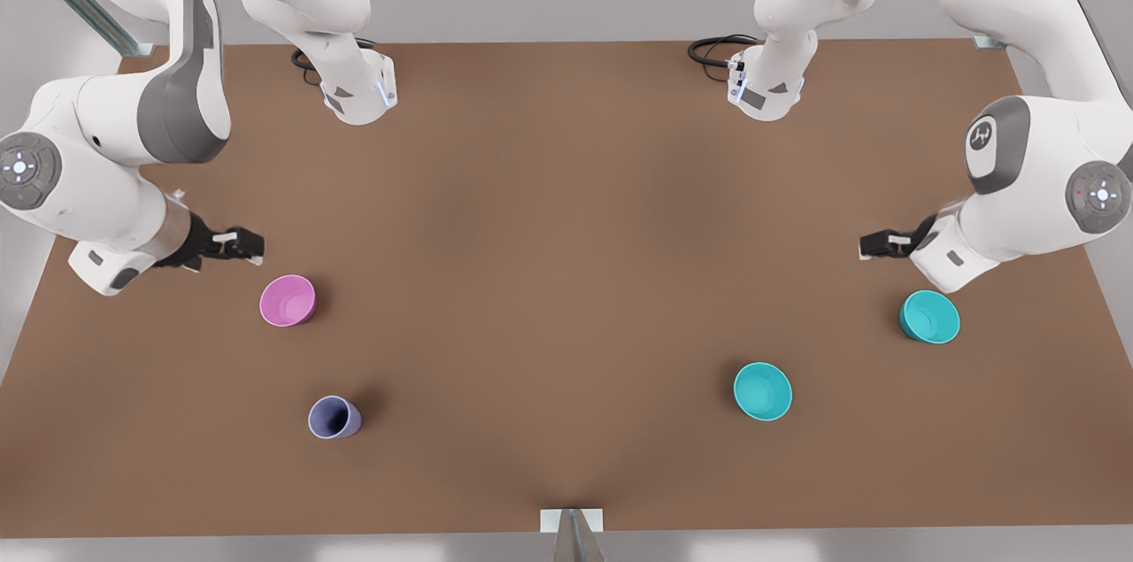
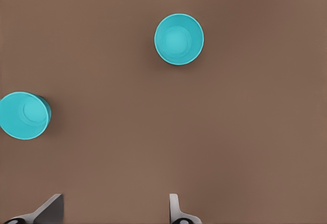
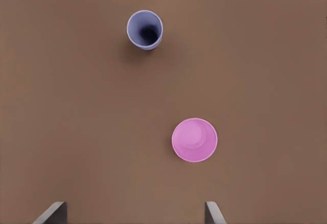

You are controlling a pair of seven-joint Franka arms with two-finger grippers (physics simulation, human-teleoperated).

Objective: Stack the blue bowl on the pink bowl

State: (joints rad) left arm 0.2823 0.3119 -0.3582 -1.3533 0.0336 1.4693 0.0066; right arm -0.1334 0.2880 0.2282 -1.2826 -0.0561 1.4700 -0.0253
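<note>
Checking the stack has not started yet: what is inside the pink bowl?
Nothing: the pink bowl stands upright on the table, its bare pink inside visible to the bottom. Both turquoise bowls sit apart. What lies beneath it is hidden.

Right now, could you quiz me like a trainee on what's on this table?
1. True or false: the pink bowl has a turquoise bowl inside it.
2. How many turquoise bowls stand on the table?
3. Which gripper hovers nearest the pink bowl? A) left gripper B) right gripper

Key: 1. False, it is empty. 2. Two: one, another. 3. B; both grippers are open, holding nothing. The purplish-blue cup stands apart.
</note>
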